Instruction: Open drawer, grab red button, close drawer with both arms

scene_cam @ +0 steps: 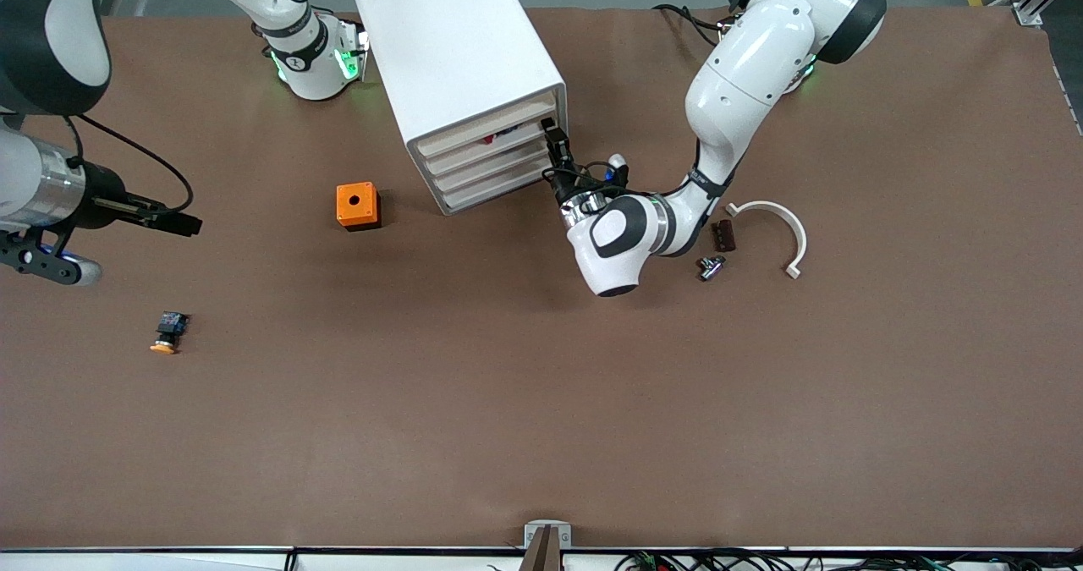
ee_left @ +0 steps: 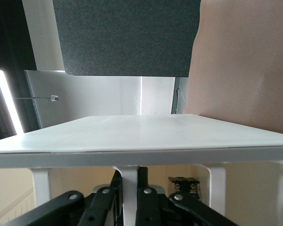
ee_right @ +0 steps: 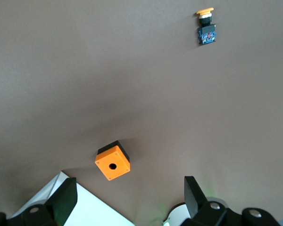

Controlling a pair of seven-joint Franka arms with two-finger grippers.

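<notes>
While the right end effector (ee_right: 127, 197) waits wide open, the left end effector (scene_cam: 552, 137) pinches the drawer (scene_cam: 491, 135) handle — fingers closed.

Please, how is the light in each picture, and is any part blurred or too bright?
Front view: even light, sharp, soft shadows beside the cabinet and orange box. Left wrist view: a bright strip glares at the edge; the left gripper, shut on a drawer handle, is dark and soft. Right wrist view: table sharp, the open right gripper fingers blurred.
</notes>
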